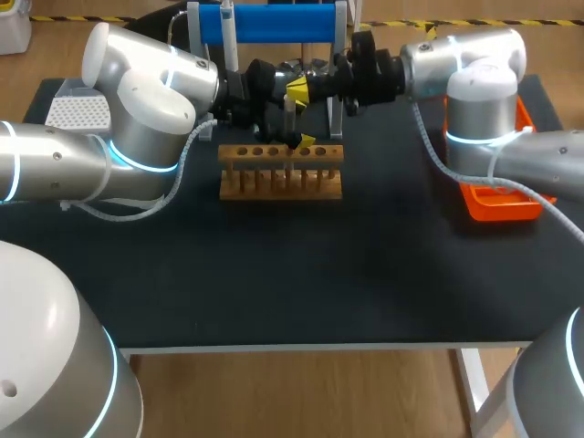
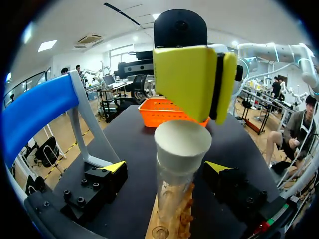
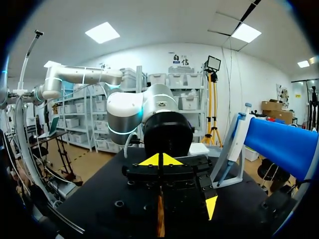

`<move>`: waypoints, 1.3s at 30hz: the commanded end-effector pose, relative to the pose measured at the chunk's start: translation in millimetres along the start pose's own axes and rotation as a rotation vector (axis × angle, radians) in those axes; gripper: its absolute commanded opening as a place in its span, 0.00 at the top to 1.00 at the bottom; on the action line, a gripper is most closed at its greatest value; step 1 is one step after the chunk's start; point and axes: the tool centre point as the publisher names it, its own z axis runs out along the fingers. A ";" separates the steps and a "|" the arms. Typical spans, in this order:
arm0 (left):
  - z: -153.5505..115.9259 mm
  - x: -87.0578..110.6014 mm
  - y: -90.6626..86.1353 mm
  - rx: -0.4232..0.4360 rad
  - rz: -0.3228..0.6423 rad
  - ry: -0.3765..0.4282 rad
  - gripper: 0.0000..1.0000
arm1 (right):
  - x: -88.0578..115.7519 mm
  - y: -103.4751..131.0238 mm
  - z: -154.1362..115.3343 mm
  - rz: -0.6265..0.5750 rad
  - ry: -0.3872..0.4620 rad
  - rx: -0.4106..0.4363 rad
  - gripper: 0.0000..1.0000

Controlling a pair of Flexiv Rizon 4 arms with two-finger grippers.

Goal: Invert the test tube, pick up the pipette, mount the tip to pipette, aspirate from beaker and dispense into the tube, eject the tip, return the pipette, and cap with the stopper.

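A glass test tube stands upright in the wooden rack, with a white stopper in its mouth. My left gripper is open around the tube, one yellow-tipped finger on each side and neither touching it. My right gripper is shut just above the stopper, with nothing between its fingers; whether it touches the stopper I cannot tell. In the head view both grippers meet over the rack, the right gripper above the left gripper. The pipette hangs on the blue stand.
An orange tray sits at the right side of the table. A white tip box lies at the far left, behind my left arm. The stand's legs rise directly behind the rack.
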 end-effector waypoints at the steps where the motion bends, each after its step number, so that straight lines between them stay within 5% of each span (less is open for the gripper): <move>1: 0.1 -0.6 -0.2 -0.001 0.000 0.002 0.00 | -2.7 -3.0 1.1 0.003 0.009 -0.006 1.00; 23: 0.1 -0.6 -0.2 -0.001 0.000 0.002 0.00 | 0.0 -18.8 5.7 0.043 0.022 -0.002 1.00; 36: 0.1 -0.6 -0.2 -0.001 0.000 0.002 0.00 | 6.3 15.9 -8.9 -0.030 0.016 -0.046 1.00; 38: 0.1 -0.6 -0.2 -0.001 0.000 0.002 0.00 | 7.7 18.5 -13.6 -0.045 0.008 -0.033 0.63; 39: 0.1 -0.6 -0.2 -0.001 0.000 0.002 0.00 | 8.3 19.5 -16.2 -0.051 0.003 -0.027 0.29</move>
